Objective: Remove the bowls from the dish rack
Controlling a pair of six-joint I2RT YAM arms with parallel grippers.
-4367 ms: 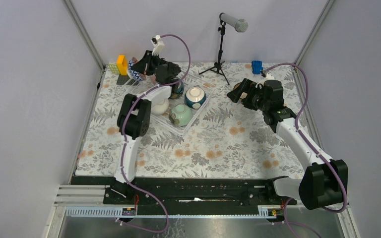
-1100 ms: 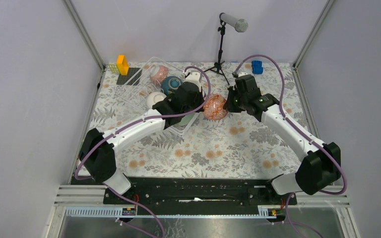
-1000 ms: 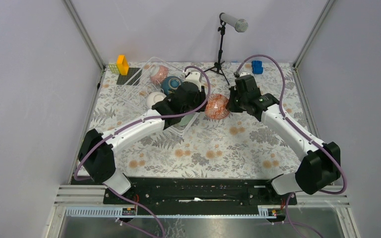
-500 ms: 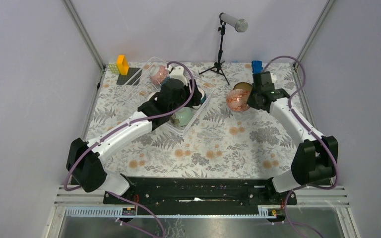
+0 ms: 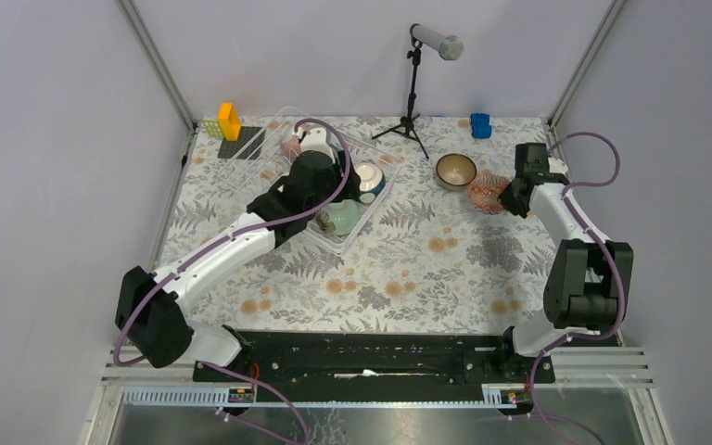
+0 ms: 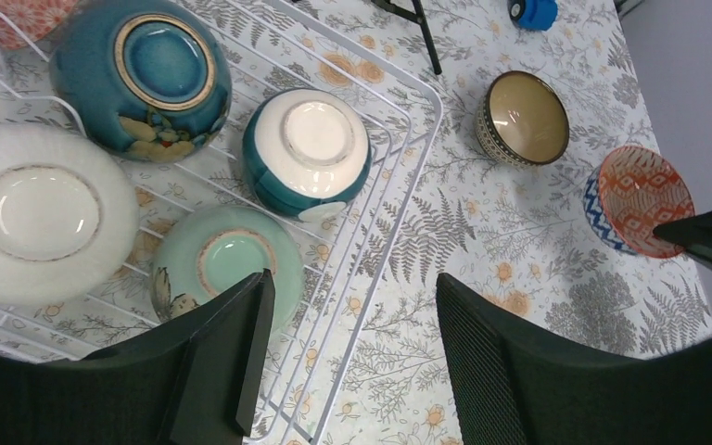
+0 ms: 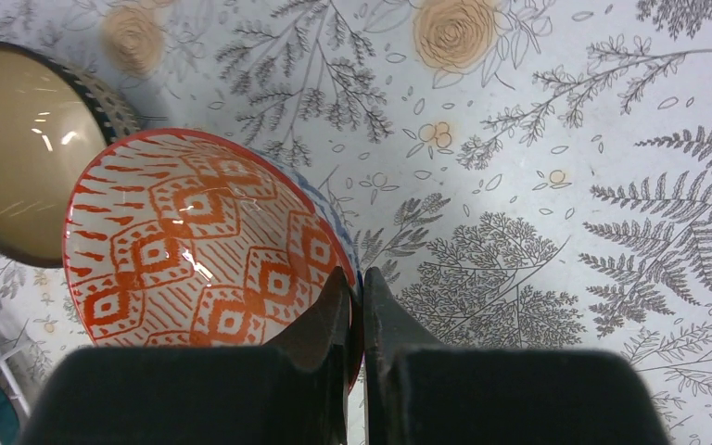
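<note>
While racked, five bowls (image 6: 306,153) (two outside).

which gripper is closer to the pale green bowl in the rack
Left. The left gripper hangs open well above the pale green bowl; the right gripper is far across the table, shut on the red patterned bowl at its rim.

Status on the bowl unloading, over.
Right gripper shut on red patterned bowl, beside tan bowl. Left gripper open over dish rack, pale green bowl nearest. Nothing blocking.
</note>
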